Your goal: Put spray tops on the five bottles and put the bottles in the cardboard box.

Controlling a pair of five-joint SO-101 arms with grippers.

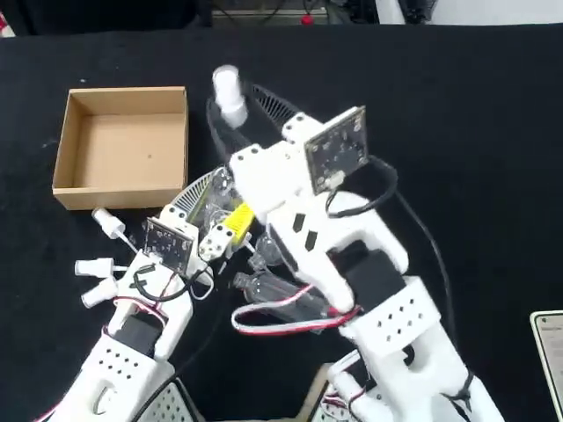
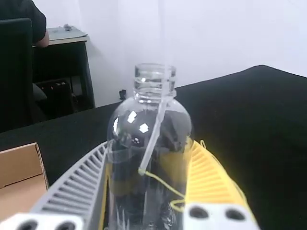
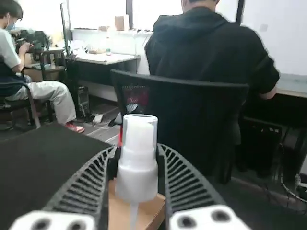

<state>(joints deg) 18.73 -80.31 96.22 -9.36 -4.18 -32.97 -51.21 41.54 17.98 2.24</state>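
Near the middle of the bench (image 1: 457,105), beside the cardboard box (image 1: 123,145), left jaws clamp the belly of the clear bottle (image 2: 153,120), probably light, slick and squashable, while right jaws pinch the stiff spray top (image 3: 137,158) by its collar, its thin tube (image 2: 154,139) in the neck

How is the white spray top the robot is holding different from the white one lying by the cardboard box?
The held spray top stands upright, clamped in the right gripper. The other spray top lies on its side near the cardboard box. The held spray top is lifted up off the black table, while the other spray top rests loose on it with no gripper touching it. Both are white.
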